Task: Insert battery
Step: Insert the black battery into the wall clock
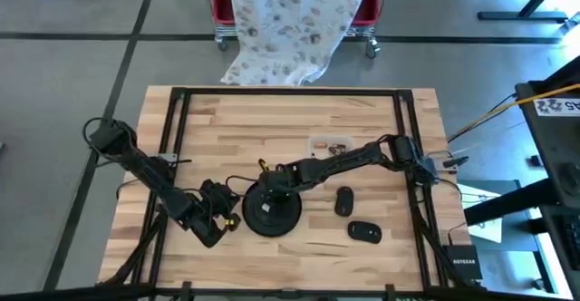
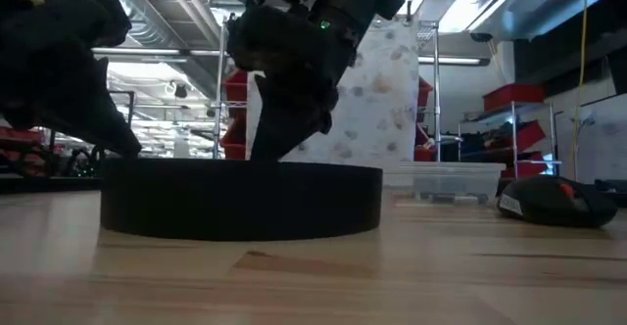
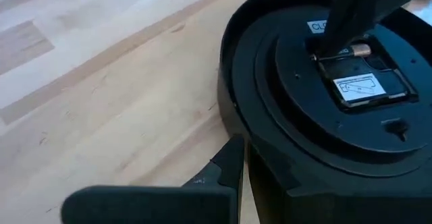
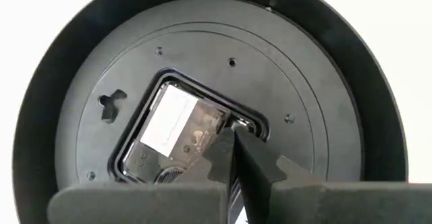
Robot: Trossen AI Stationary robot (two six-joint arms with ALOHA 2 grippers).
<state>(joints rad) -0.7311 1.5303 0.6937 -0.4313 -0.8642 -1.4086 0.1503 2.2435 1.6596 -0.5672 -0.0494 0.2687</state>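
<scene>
Over the clock's compartment, right end effector shut, tips pressing on battery.

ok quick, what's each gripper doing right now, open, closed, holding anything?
Left gripper: beside the clock, cannot be told.
Right gripper: closed and empty, tips against the battery, at the clock's compartment.
</scene>
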